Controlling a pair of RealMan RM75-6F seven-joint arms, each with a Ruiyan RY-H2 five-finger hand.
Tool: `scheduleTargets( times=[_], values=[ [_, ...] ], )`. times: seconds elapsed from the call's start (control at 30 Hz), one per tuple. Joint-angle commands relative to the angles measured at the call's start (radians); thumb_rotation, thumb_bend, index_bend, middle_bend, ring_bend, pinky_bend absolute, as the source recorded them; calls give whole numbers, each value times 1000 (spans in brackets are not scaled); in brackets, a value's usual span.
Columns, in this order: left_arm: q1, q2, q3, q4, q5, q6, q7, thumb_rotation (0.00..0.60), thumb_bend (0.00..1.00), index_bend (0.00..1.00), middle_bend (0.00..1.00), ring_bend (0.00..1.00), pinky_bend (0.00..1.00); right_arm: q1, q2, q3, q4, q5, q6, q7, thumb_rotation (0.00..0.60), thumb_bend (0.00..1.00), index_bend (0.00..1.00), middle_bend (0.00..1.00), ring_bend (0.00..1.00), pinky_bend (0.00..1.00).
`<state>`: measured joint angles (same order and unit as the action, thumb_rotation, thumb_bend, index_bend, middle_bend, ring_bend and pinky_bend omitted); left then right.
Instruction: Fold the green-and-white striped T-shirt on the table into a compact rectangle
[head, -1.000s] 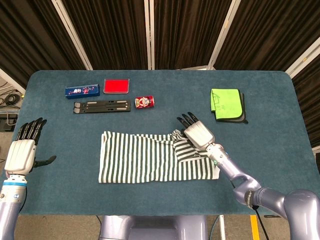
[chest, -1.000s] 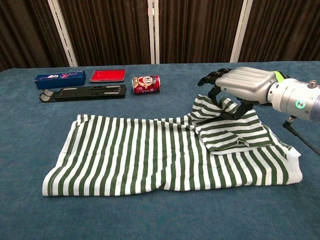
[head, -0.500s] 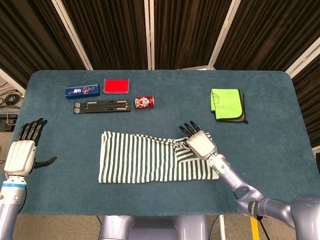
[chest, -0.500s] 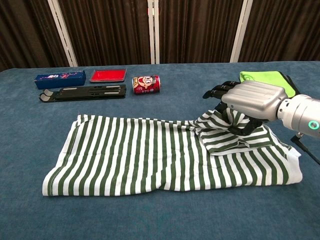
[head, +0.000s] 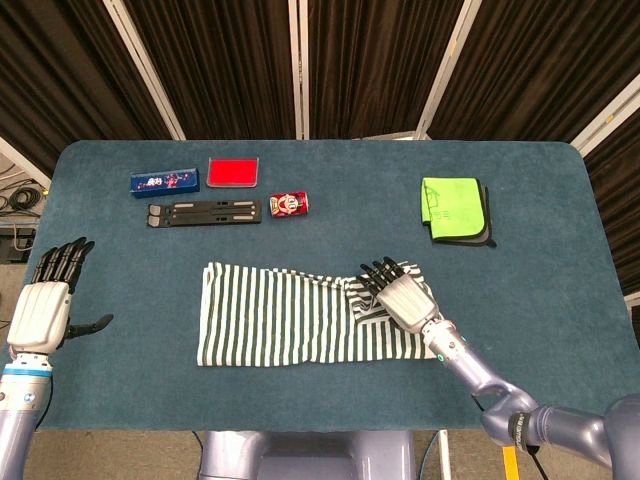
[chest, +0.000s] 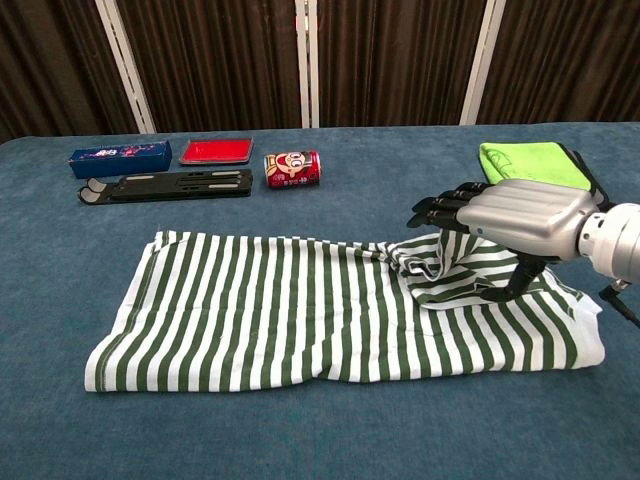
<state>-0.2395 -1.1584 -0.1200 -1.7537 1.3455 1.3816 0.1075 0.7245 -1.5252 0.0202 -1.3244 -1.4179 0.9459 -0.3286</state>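
The green-and-white striped T-shirt (head: 280, 315) (chest: 300, 320) lies flat across the middle of the table, long side left to right. Its right sleeve (chest: 450, 275) is folded inward over the body and a little rumpled. My right hand (head: 405, 297) (chest: 525, 220) hovers low over that folded sleeve, palm down, fingers stretched out to the left just above the cloth, thumb pointing down onto the fabric; nothing is held. My left hand (head: 40, 305) is raised off the table's left edge, fingers spread and empty, well clear of the shirt. The chest view does not show it.
Along the back left sit a blue box (head: 165, 182) (chest: 120, 158), a red case (head: 233, 172) (chest: 215, 151), a black folding stand (head: 205, 212) (chest: 165, 185) and a red can (head: 289, 204) (chest: 292, 168). A folded green cloth (head: 452, 208) (chest: 530, 158) lies at the back right.
My right hand has come down and toward me, laying the lifted sleeve, still bunched, on the shirt body and letting it go. The left hand has not moved.
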Motion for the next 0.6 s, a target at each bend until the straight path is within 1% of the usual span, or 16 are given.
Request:
scheduleTargets(
  times=[0.03,0.2,0.3,0.37,0.4,0.47,0.57,0.6],
  values=[
    [1,1,0,0,1,0,-2,600,0,0,0,0,0,-16,35,-4,-46,-12,23,-2,600,180,77,0,0,0],
    [3,4,-2,-3,3,3,-8,600,0,0,0,0,0,-19,86,8,-109,-31,43,20,600,293,111,0,0,0],
    [3,6,-2,-4,4,4,-10,600,0,0,0,0,0,-9,102,22,-126,-35,37,26,600,390,139,0,0,0],
    [4,6,-2,-4,5,4,-11,600,0,0,0,0,0,10,105,40,-128,-24,14,28,600,485,155,0,0,0],
    [4,6,-2,-4,6,4,-11,600,0,0,0,0,0,19,103,49,-125,-16,1,27,600,516,163,0,0,0],
    [4,6,-1,-4,6,3,-11,600,0,0,0,0,0,51,91,76,-109,15,-43,15,600,607,204,0,0,0],
    [3,6,-3,-2,4,2,-12,600,0,0,0,0,0,94,57,114,-65,68,-98,-19,600,709,266,0,0,0],
    [3,6,-3,-1,3,1,-13,600,0,0,0,0,0,109,45,125,-50,92,-122,-29,600,726,277,0,0,0]
  ],
)
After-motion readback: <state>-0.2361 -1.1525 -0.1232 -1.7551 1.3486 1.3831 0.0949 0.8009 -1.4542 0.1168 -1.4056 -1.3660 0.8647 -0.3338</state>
